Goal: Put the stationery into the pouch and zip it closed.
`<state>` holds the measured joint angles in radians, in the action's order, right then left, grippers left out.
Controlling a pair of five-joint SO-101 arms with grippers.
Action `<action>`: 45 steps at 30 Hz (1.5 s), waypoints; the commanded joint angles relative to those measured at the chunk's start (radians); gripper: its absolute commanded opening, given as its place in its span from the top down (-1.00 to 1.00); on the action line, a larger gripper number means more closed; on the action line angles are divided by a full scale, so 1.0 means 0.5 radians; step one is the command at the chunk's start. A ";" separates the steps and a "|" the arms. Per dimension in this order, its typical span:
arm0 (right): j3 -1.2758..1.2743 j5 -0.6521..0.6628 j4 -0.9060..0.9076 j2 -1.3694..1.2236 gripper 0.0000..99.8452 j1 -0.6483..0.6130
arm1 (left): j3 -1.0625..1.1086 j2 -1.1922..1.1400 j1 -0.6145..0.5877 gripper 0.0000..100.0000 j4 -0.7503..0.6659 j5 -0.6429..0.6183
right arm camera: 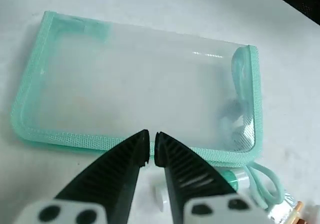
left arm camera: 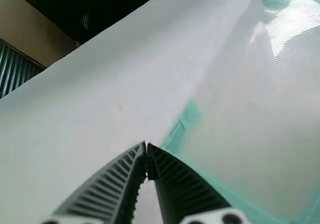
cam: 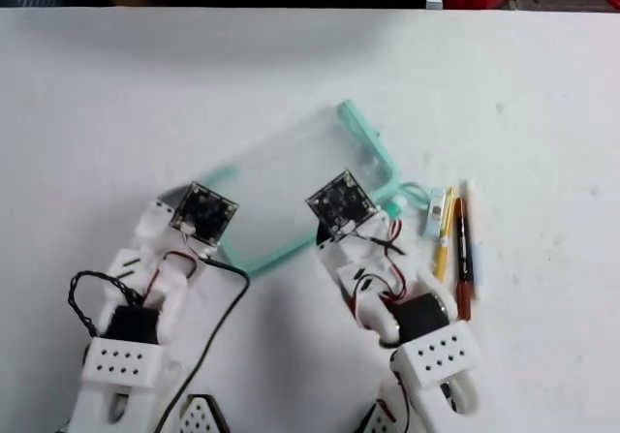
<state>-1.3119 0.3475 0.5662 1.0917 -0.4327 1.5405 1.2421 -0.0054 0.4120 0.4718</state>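
The left claw (left arm camera: 146, 154) is closed, its ribbed fingers (left arm camera: 172, 184) meeting at their tips with nothing seen between them. Its tips sit low over the table (left arm camera: 100, 98), just beside the green edge of the pouch (left arm camera: 260, 108), near one corner. Whether a finger touches that edge cannot be told.

The right claw (right arm camera: 151, 146) is also drawn together, with only a thin slit left at the tips, and it holds nothing that can be made out. Its tips hang over the long bound edge of the pouch (right arm camera: 140, 83), on the side nearest the arms.

The pouch (cam: 291, 181) lies flat on the white table (cam: 145, 94) between the two arms, turned at a slant. It is a clear, see-through rectangle with rounded corners, and the table shows through its glossy face. A mint-green woven band runs round three sides of it. At the end nearer the right arm a second green strip curves just inside the band. A green cord loop (right arm camera: 265, 184) trails off the corner there.

Just past that end, outside the pouch, a yellow pen (cam: 444, 234) and a red-and-black pen (cam: 464, 259) lie side by side, roughly parallel. A small pale tag-like piece (cam: 435, 210) rests against the yellow pen's upper part. What it is cannot be told.
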 commanded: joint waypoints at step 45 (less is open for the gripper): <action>-0.267 0.098 -0.394 0.130 0.99 0.078 | -0.061 0.054 0.032 0.95 0.080 0.000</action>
<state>-1.4500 0.3874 0.3851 1.1408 -0.4020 1.5405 1.2421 -0.0008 0.4488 0.4718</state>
